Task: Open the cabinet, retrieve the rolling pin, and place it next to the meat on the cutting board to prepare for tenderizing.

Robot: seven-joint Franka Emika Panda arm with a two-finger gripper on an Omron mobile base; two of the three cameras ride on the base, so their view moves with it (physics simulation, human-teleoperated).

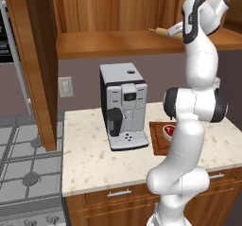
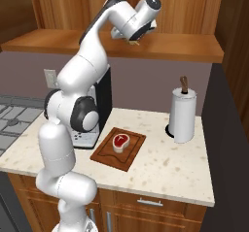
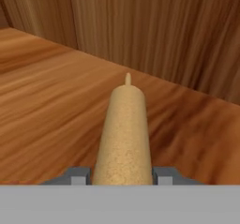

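Rolling pin [image 3: 123, 138] sits at the bottom centre of the hand view, directly between the two dark fingertips [image 3: 78, 175] of the tool [image 3: 122, 176] — one tip at each flank of the barrel, right against the wood. Whether the tool is actually clamped on it or just bracketing it, I cannot tell.

Long axis of the pin runs straight up the hand view, away from the camera, toward the back wall of the cabinet [image 3: 154, 31]; the far thin handle points at the upper centre of the frame. Pin lies flat on the wooden shelf [image 3: 42, 106].

Left base view: pin's end pokes out leftward from the tool at upper right, lying along the shelf. On the tabletop [image 2: 170, 163] below — cutting board [image 2: 104, 156] with the meat [image 2: 119, 142] on it, lower centre of the right base view, well apart from the pin.
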